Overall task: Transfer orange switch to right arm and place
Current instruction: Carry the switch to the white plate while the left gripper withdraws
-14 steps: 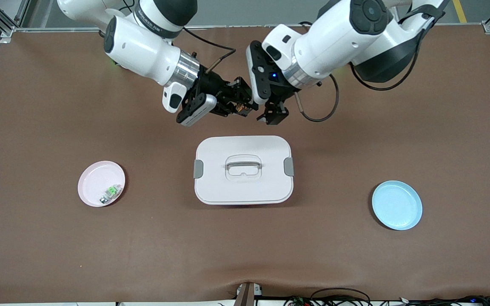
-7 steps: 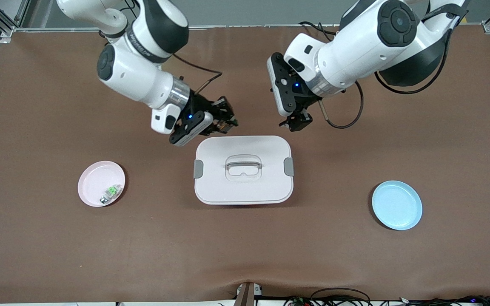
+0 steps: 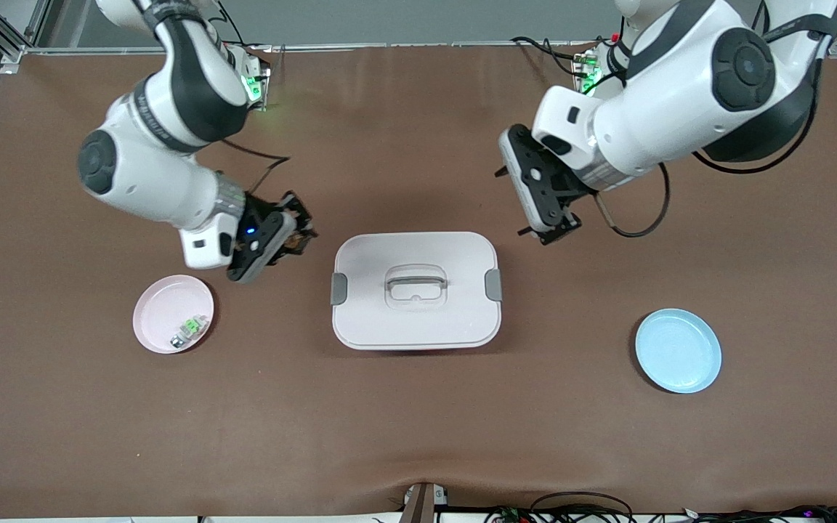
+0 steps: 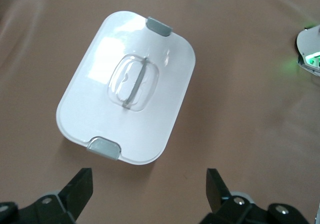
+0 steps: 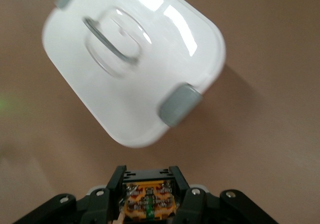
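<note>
Right gripper (image 3: 295,236) clamps the orange switch (image 5: 148,200), up over bare mat between the white lidded box (image 3: 415,290) and the pink plate (image 3: 164,309). Left gripper (image 3: 553,232), jaws wide and empty, moves over the mat away from the box. Hand-over looks complete; placing remains. Next move, presumably: lower onto the plate, avoiding the green-and-clear part (image 3: 189,328).

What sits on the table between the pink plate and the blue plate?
The white lidded box lies between the pink plate and the blue plate, with bare mat on either side of it, as the front view shows.
</note>
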Controlling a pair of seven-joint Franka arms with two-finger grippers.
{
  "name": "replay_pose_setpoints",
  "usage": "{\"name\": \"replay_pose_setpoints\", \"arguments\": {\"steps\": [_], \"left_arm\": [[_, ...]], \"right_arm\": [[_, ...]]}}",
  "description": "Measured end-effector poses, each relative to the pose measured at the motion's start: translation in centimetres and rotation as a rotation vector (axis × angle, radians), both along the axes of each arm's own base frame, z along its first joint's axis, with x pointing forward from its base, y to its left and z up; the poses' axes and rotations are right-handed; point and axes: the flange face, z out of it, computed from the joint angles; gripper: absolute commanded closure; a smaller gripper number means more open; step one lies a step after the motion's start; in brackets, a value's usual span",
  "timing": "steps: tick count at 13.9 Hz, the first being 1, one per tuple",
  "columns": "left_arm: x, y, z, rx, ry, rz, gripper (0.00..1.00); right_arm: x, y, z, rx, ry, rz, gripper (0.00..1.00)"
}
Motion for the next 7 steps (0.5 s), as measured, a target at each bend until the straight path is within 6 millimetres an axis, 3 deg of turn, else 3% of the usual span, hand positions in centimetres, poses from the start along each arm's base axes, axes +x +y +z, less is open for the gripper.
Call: {"name": "replay_pose_setpoints", "arguments": {"steps": [4,7], "left_arm": [[2.3,3.7,-0.9,0.031,0.013,0.102,0.00],[4.0,7.2,-1.6,0.048,0.024,0.181,0.00]], "right_arm": [[1.5,-7.4,-2.2,-0.149,-0.061,0.183,1.00],[3.0,-10.5,-4.5,-0.294,-0.116,0.304,1.00]]}}
